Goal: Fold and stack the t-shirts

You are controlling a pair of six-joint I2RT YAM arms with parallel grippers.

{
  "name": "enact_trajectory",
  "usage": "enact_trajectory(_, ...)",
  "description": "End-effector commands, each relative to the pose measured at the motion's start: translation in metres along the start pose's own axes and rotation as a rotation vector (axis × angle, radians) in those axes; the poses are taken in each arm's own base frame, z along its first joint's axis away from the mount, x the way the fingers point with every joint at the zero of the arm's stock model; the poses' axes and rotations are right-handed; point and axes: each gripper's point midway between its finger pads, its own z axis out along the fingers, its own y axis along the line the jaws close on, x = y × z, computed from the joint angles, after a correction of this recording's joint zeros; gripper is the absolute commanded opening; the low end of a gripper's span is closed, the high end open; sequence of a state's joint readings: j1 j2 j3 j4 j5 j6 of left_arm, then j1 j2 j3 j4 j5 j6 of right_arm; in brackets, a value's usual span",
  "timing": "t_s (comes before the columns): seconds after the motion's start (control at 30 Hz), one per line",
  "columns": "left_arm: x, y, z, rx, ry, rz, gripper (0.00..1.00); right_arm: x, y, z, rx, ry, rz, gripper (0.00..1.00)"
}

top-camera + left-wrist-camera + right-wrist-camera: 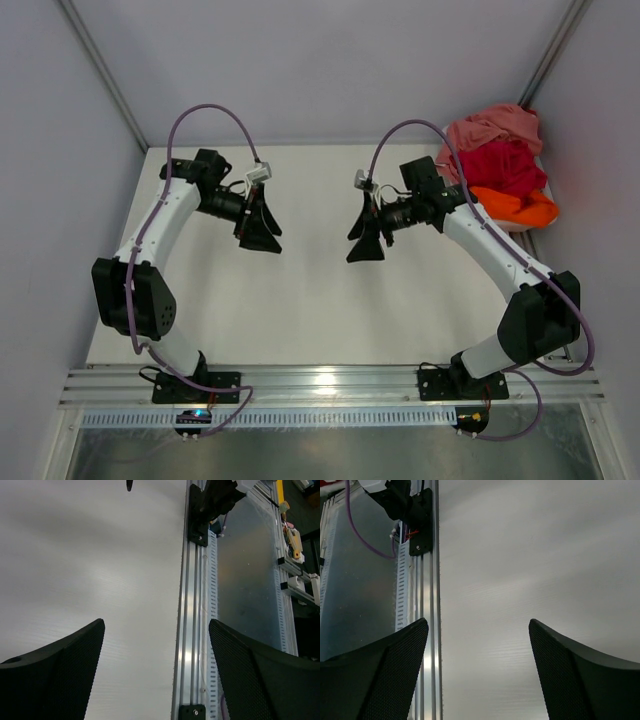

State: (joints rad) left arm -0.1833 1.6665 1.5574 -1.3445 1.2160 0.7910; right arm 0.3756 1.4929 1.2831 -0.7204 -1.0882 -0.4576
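Observation:
The t-shirts lie heaped at the back right corner of the table: a salmon-pink one (492, 128) on top, a crimson one (502, 165) under it and a bright orange one (512, 207) nearest the front. My left gripper (262, 228) hangs open over the left half of the table, with nothing between its fingers (60, 672). My right gripper (366, 238) hangs open over the middle right, a little left of the heap, also holding nothing. Both wrist views show bare white table and some of the rail between the jaws, which stand wide apart.
The white table (310, 300) ends at an aluminium rail (330, 385) along the near edge, where both arm bases are bolted. Grey walls close in the left, back and right sides. The rail (192, 630) also shows in the left wrist view.

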Motion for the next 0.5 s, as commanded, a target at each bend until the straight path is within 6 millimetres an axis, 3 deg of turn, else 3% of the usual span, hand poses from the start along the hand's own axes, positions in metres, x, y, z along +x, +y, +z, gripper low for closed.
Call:
enact_trajectory(0.0, 0.004, -0.029, -0.002, 0.048, 0.01, -0.105, 0.83, -0.016, 0.007, -0.005, -0.005, -0.024, -0.068, 0.84)
enact_trajectory(0.03, 0.005, -0.029, -0.002, 0.05, 0.009, -0.104, 0.68, -0.014, 0.01, -0.004, -0.016, -0.021, -0.067, 0.41)
enact_trajectory(0.07, 0.006, -0.029, -0.001, 0.048, 0.015, -0.101, 0.11, -0.014, 0.01, -0.004, -0.023, -0.023, -0.076, 0.18)
enact_trajectory(0.1, 0.006, -0.03, -0.001, 0.052, 0.011, -0.106, 0.0, -0.014, 0.011, -0.004, -0.027, -0.023, -0.077, 0.03)
enact_trajectory(0.23, 0.007, -0.038, 0.0, 0.087, 0.016, -0.101, 0.0, -0.015, 0.012, -0.004, -0.032, -0.026, -0.085, 0.03)
enact_trajectory(0.27, 0.007, -0.037, 0.0, 0.082, 0.02, -0.103, 0.03, -0.015, 0.012, -0.004, -0.029, -0.027, -0.087, 0.03)
enact_trajectory(0.33, 0.008, -0.035, 0.0, 0.077, 0.028, -0.107, 0.29, -0.015, 0.008, -0.005, -0.008, -0.023, -0.083, 0.03)
enact_trajectory(0.37, 0.009, -0.034, 0.0, 0.076, 0.031, -0.11, 0.38, -0.017, 0.007, -0.005, 0.002, -0.021, -0.088, 0.43)
enact_trajectory(0.4, 0.008, -0.034, 0.0, 0.074, 0.034, -0.114, 0.56, -0.018, 0.005, -0.007, 0.017, -0.017, -0.092, 0.67)
enact_trajectory(0.43, 0.01, -0.032, -0.001, 0.064, 0.042, -0.114, 0.91, -0.016, 0.0, -0.008, 0.047, -0.003, -0.09, 0.84)
enact_trajectory(0.47, 0.01, -0.031, -0.001, 0.058, 0.048, -0.111, 0.99, -0.019, 0.0, -0.01, 0.059, 0.0, -0.106, 0.99)
